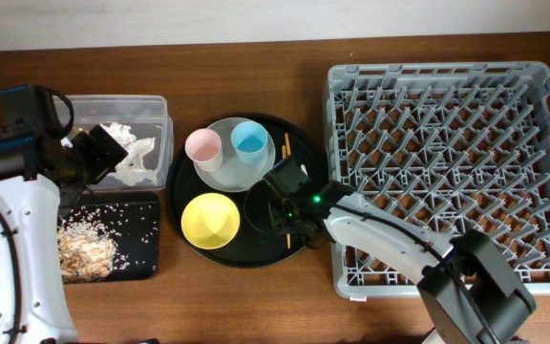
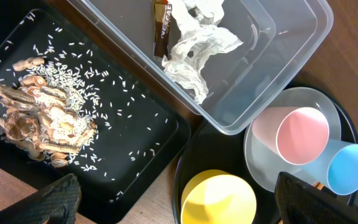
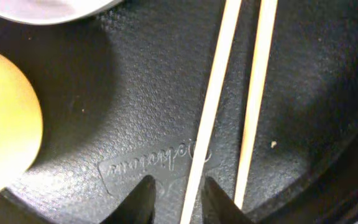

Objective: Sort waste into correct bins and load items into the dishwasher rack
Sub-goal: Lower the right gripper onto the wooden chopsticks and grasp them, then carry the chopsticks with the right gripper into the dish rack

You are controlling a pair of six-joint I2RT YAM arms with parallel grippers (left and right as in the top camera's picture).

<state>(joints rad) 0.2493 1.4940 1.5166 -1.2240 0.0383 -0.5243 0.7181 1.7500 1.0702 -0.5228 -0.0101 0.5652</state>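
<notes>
Now | round black tray (image 3: 135,93) | embossed script illegible | chopsticks (image 3: 211,106) on it

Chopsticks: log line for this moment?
right pincer open, straddling one chopstick on tray | left pincer open, empty | tissue in tub

2 cups (image 1: 203,145), 1 bowl (image 1: 210,219), 1 plate (image 1: 227,178), 2 chopstix (image 3: 213,106)

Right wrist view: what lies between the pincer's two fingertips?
One wooden chopstick runs between the fingertips, on the round black tray; the right wrist view shows it.
</notes>
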